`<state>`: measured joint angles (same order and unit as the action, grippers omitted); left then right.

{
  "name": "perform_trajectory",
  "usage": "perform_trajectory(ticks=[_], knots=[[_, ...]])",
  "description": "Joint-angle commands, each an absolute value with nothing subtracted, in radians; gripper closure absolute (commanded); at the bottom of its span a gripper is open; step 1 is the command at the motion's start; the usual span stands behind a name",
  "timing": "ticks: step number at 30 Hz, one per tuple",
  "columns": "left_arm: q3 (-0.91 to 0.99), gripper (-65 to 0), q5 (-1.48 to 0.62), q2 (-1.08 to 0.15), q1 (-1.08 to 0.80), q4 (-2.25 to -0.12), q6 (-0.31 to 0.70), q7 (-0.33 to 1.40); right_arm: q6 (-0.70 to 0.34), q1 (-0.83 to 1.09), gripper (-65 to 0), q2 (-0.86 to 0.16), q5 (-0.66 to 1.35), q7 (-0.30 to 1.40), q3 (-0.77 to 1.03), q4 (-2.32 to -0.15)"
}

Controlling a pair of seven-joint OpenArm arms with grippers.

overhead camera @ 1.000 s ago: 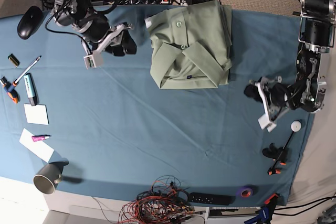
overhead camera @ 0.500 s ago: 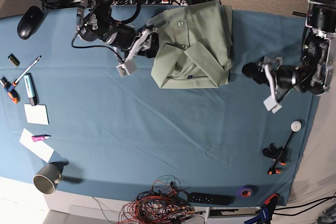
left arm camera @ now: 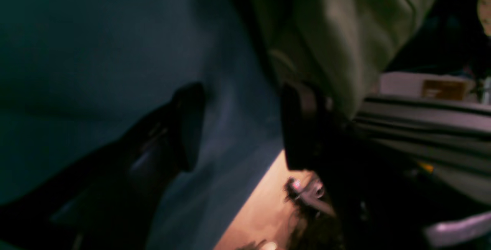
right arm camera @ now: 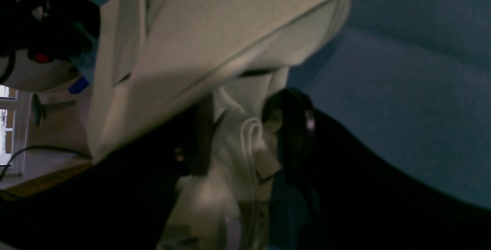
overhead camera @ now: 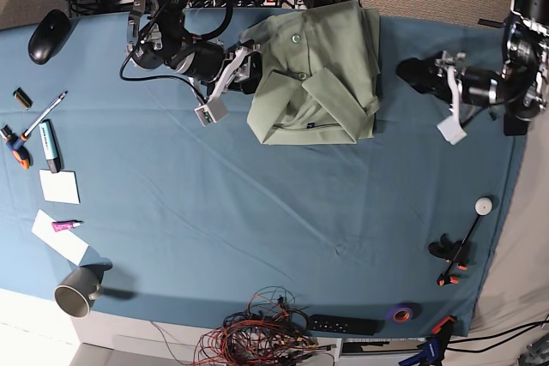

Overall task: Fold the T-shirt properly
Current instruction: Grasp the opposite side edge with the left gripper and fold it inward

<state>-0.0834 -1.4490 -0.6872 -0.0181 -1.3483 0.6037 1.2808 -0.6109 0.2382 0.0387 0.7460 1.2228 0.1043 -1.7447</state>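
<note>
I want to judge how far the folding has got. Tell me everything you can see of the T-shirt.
The T-shirt is pale sage-green knit with a collar and small buttoned placket, plain. It lies folded into a compact, slightly skewed rectangle at the far middle of the teal table cloth, the collar's points lying across its front. The right gripper, jaws apart, is at its edge with fabric between the fingers; the left gripper hangs open, clear of it.
</note>
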Motion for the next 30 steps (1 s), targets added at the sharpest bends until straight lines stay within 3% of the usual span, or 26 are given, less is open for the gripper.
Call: perform_trajectory(ticks=[1,12,15,17,18,21,30], knots=[[-0.086,-33.5,-1.402,-0.679,-0.026,-1.351,0.593,1.316,-0.618,0.23,-29.2,0.039,0.763,1.211,0.105,-1.755],[-0.086,-33.5,-1.38,-0.548,-0.028,-1.351,0.597,1.308,-0.635,0.23,-28.2,0.039,0.763,1.2,0.104,-1.755],[-0.086,-32.4,-1.38,-0.529,-0.027,-1.351,0.604,1.308,-0.635,0.23,-16.6,0.039,0.763,1.195,0.104,-1.755],[-0.086,-24.6,-1.38,-0.524,-0.023,-1.351,0.604,1.307,-0.635,0.23,-2.9,0.041,0.762,1.195,0.105,-1.755],[-0.086,-19.1,-1.38,-0.524,-0.02,-1.351,0.604,1.301,-0.636,0.23,0.0,0.042,0.762,1.195,0.105,-1.755],[-0.086,0.0,-1.38,-0.524,-0.004,-1.351,0.605,1.3,-0.651,0.23,0.0,0.042,0.762,1.188,0.105,-1.756],[-0.086,0.0,-1.298,-0.517,0.087,-1.351,0.625,1.256,-0.65,0.231,0.0,0.06,0.688,1.125,0.124,-1.776]])
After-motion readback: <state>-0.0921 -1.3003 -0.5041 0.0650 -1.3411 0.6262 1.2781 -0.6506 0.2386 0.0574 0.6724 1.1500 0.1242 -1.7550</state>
